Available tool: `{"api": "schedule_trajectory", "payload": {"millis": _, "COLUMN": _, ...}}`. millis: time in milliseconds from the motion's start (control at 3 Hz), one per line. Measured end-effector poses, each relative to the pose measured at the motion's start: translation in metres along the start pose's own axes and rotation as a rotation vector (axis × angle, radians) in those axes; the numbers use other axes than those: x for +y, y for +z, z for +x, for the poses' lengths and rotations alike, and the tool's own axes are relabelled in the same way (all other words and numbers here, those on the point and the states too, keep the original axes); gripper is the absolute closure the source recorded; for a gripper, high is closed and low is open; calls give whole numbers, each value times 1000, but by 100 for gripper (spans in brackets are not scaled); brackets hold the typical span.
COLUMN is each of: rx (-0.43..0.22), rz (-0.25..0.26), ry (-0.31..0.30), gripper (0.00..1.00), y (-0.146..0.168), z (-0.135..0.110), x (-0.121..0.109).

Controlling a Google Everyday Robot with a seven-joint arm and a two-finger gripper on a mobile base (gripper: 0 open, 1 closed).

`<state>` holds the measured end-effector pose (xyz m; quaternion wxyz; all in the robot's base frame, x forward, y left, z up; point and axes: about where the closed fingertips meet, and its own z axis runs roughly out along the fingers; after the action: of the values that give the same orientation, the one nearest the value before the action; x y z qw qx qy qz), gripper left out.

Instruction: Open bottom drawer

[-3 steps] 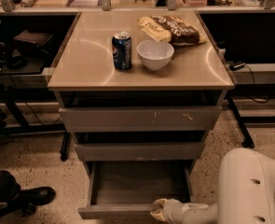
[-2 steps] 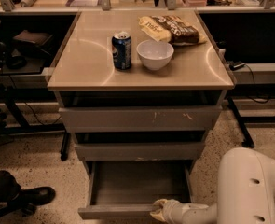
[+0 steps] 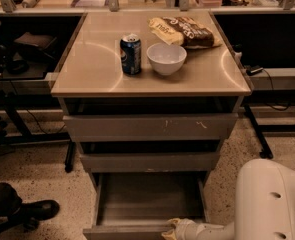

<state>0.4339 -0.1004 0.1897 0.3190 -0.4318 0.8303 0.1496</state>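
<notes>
The bottom drawer of the grey cabinet stands pulled out, its grey box interior showing and its front edge at the lower edge of the camera view. My gripper sits at the right part of that front edge, on the drawer's rim, with the white arm coming in from the lower right. Above it are the mid-sized front and the tallest front with pale scratches, both pushed in.
On the cabinet top stand a blue can, a white bowl and a snack bag. Dark desks and cables flank the cabinet. A black shoe rests on the speckled floor at left.
</notes>
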Motion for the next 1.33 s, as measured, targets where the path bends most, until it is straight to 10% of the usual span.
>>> {"api": "schedule_trajectory", "payload": {"millis": 1333, "rx": -7, "rz": 18, "ry": 29, "gripper": 100, "y": -10, "z": 19, "x": 26}}
